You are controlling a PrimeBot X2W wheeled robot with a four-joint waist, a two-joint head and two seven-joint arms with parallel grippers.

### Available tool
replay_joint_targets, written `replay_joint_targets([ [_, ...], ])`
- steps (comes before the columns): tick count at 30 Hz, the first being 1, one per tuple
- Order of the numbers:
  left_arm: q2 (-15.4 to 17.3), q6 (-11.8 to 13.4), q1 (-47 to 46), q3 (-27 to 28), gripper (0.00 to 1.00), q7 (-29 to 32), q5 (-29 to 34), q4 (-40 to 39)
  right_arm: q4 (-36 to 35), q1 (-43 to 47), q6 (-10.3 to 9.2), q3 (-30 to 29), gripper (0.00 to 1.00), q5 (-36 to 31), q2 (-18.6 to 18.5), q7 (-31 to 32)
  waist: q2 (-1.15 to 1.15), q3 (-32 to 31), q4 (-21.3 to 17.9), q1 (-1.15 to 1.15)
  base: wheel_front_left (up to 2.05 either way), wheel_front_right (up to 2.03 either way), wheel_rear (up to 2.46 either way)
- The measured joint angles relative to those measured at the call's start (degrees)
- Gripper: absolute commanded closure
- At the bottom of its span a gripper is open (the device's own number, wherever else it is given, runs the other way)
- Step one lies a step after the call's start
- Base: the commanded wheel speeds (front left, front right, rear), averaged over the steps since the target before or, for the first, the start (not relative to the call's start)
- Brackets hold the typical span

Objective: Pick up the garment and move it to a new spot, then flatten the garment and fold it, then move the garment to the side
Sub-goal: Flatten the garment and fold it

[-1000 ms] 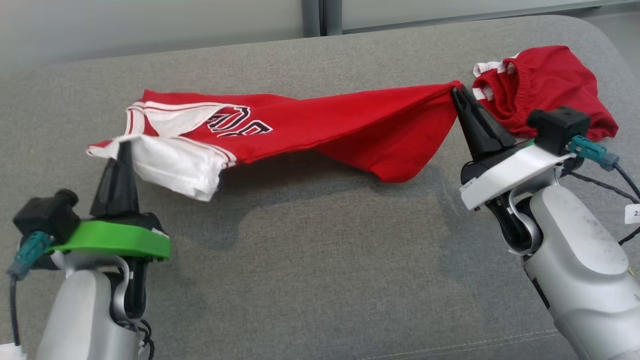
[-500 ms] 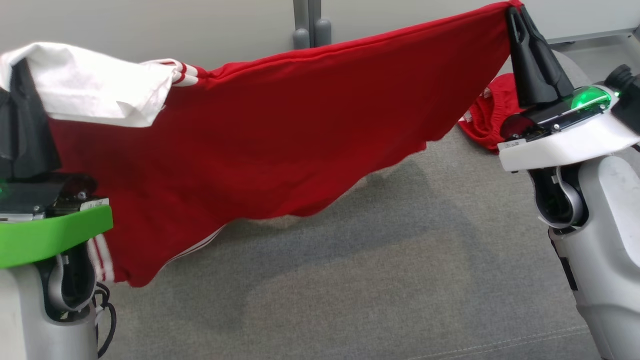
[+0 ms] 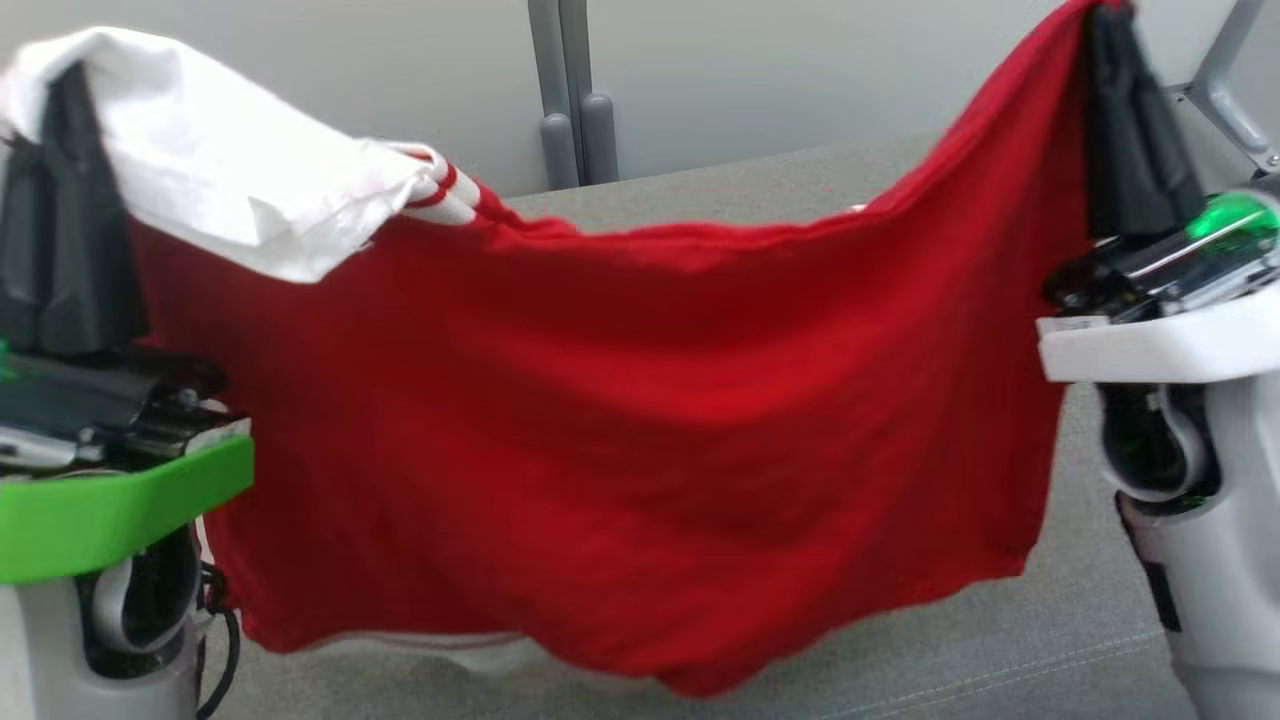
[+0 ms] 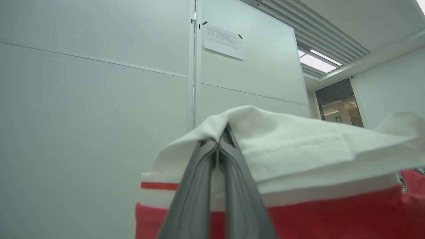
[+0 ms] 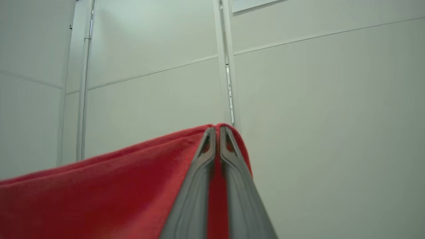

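The garment is a red jersey with a white sleeve and red-and-white striped trim. It hangs like a sheet between my two raised grippers, above the grey cushioned surface. My left gripper is shut on the white sleeve at the upper left; in the left wrist view its fingers pinch the white fabric. At the upper right my right gripper is shut on a red corner, with the red cloth clamped at the fingertips. The garment's lower hem hangs close to the surface.
A pale partition wall with a grey post stands behind the surface. A metal frame leg shows at the far upper right. The hanging garment hides most of the grey surface behind it.
Both grippers have lifted the garment off the surface, from a stretched twist lying low to a sheet hanging in the air. The head camera has tilted up, and the other red garment is hidden behind the hanging one.
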Motion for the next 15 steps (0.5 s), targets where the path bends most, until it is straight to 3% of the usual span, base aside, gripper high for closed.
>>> replay_joint_targets([
  [5,0.2,0.0,-1.5,-2.7,1.0,8.0,-3.5,10.9,10.4,-1.4,0.08,5.5,1.0,5.5,0.7,7.5,0.0,1.6,0.1,0.0,0.0,0.0,0.0],
  [9,1.4,1.1,-10.5,-2.5,1.0,12.6,-2.5,23.7,22.0,-13.7,0.11,8.0,1.0,5.5,0.4,15.0,0.0,2.9,1.2,0.0,0.0,0.0,0.0],
  [12,1.3,3.1,-21.4,-0.4,1.0,12.2,-1.1,26.2,24.1,-26.2,-0.1,5.0,1.0,3.2,0.8,15.2,0.0,3.2,2.4,0.01,0.0,0.0,0.0],
  [15,0.0,3.4,-30.9,-0.9,1.0,11.8,-1.4,25.2,22.9,-35.4,-1.04,0.7,1.0,4.3,1.6,13.2,0.0,3.3,3.6,0.0,0.0,0.0,0.0],
])
